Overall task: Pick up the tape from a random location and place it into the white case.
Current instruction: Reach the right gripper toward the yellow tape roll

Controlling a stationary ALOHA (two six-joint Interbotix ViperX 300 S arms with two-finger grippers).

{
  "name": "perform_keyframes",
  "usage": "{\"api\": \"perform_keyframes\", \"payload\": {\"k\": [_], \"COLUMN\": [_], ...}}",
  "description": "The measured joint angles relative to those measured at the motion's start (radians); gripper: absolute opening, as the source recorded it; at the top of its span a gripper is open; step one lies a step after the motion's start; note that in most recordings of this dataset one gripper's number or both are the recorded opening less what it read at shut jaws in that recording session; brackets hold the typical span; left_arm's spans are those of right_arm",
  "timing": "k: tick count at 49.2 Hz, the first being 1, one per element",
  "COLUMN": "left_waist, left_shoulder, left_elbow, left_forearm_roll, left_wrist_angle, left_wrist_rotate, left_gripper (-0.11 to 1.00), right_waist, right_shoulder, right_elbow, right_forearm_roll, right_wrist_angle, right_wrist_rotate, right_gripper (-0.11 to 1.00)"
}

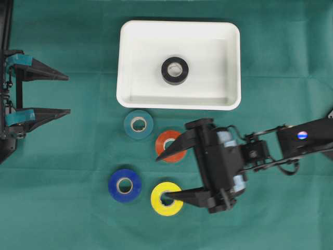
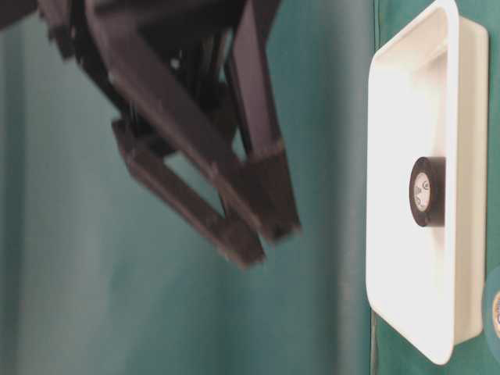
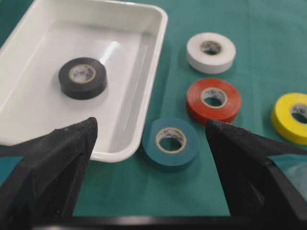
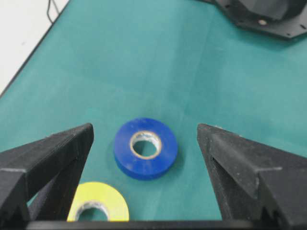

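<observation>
The white case (image 1: 179, 102) stands at the back centre with a black tape roll (image 1: 175, 70) lying flat inside it. On the green cloth in front lie a teal roll (image 1: 138, 124), an orange-red roll (image 1: 169, 147), a blue roll (image 1: 125, 185) and a yellow roll (image 1: 166, 198). My right gripper (image 1: 161, 177) is open and well above the cloth. One finger lies over the orange-red roll and the other over the yellow roll's hole, with the blue roll (image 4: 145, 148) ahead between them. My left gripper (image 1: 68, 94) is open and empty at the far left.
A white tape roll (image 3: 211, 51) lies beyond the orange-red roll (image 3: 213, 99) in the left wrist view; the right arm hides it from overhead. The teal roll (image 3: 171, 143) sits close to the case's corner (image 3: 158, 28). The right arm (image 1: 291, 140) stretches in from the right edge.
</observation>
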Motion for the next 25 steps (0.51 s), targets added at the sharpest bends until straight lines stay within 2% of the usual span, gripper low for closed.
{"api": "perform_keyframes", "payload": {"k": [14,20,25], "left_waist": [0.000,0.000,0.000], "left_shoulder": [0.000,0.002,0.002], "left_elbow": [0.000,0.000,0.000], "left_forearm_roll": [-0.002,-0.003,-0.003], "left_wrist_angle": [0.002,0.002,0.000], "left_wrist_rotate": [-0.003,-0.003,-0.003], "left_gripper": [0.91,0.91,0.91], "right_waist": [0.002,0.000,0.000], "right_shoulder": [0.028,0.034,0.052], "right_elbow": [-0.058,-0.091,-0.138], "right_forearm_roll": [0.000,0.000,0.000], "right_wrist_angle": [0.126,0.229,0.368], "right_wrist_rotate": [0.009,0.020,0.032], "right_gripper": [0.91,0.91,0.91]}}
